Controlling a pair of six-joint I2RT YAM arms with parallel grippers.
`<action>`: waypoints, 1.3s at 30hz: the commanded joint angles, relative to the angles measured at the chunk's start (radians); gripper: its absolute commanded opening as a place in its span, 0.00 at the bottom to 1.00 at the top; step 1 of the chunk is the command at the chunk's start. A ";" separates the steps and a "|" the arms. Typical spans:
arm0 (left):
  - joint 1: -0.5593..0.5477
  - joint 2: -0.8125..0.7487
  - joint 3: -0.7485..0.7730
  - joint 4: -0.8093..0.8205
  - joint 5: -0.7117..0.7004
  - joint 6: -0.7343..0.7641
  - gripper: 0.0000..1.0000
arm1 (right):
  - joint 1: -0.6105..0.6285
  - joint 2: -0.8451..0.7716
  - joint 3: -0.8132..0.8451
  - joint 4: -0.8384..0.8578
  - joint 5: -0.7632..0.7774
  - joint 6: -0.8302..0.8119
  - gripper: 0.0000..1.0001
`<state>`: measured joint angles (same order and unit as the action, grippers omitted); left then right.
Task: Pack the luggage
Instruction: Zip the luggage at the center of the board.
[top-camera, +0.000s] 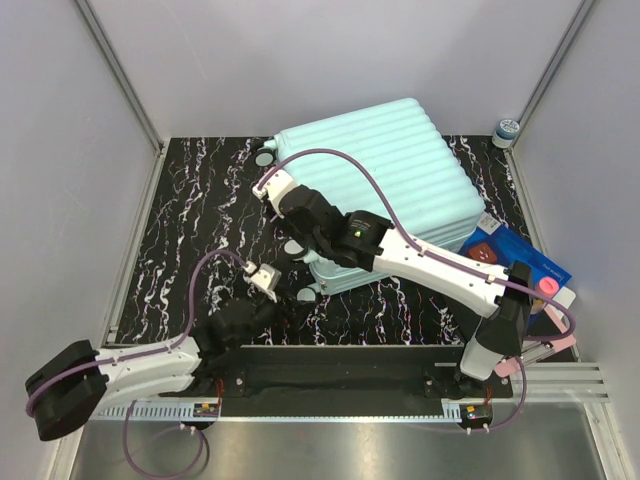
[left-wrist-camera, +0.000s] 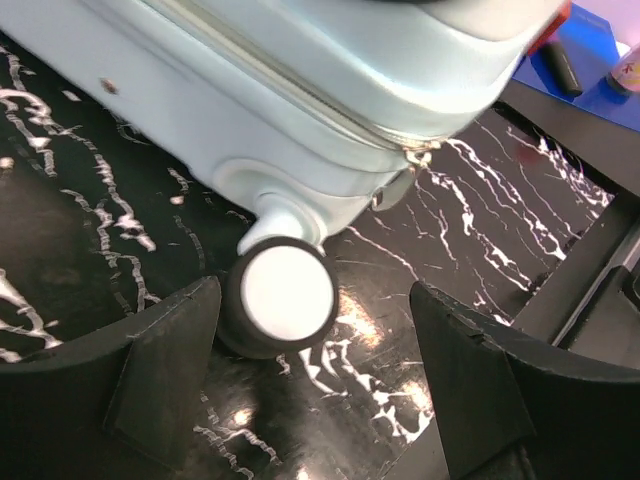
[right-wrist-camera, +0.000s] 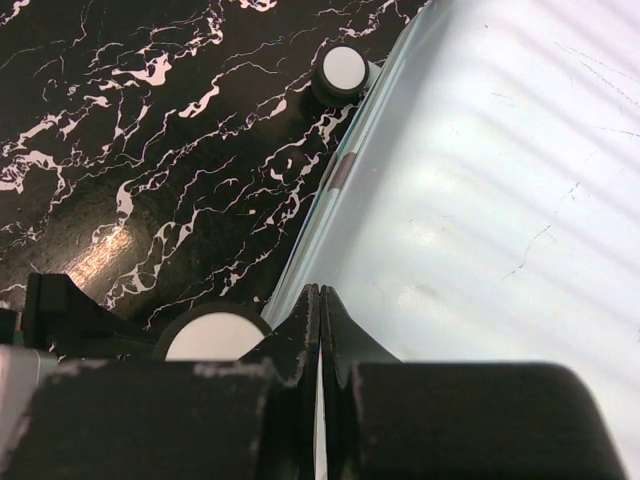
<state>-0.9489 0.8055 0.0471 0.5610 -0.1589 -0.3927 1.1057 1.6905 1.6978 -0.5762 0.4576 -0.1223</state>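
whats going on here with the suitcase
Two robot arms are working on the mint-green luggage, which lies flat and closed on the black marbled table. The right end effector is shut, with its tips at the case's edge by the zip seam; it pinches nothing. The left end effector is open and low at the near corner, with a wheel between its fingers. A blue box lies beside the case.
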 joint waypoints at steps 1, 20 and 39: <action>-0.042 0.072 -0.033 0.283 -0.122 0.015 0.80 | -0.006 -0.058 -0.001 0.022 -0.019 0.036 0.00; -0.136 0.293 -0.006 0.542 -0.238 -0.021 0.79 | -0.006 -0.063 -0.032 0.022 -0.022 0.082 0.00; -0.206 0.535 0.097 0.740 -0.410 -0.026 0.67 | -0.006 -0.092 -0.072 0.026 -0.043 0.105 0.00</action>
<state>-1.1458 1.3205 0.1116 1.1782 -0.4774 -0.4374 1.1049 1.6489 1.6325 -0.5732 0.4244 -0.0349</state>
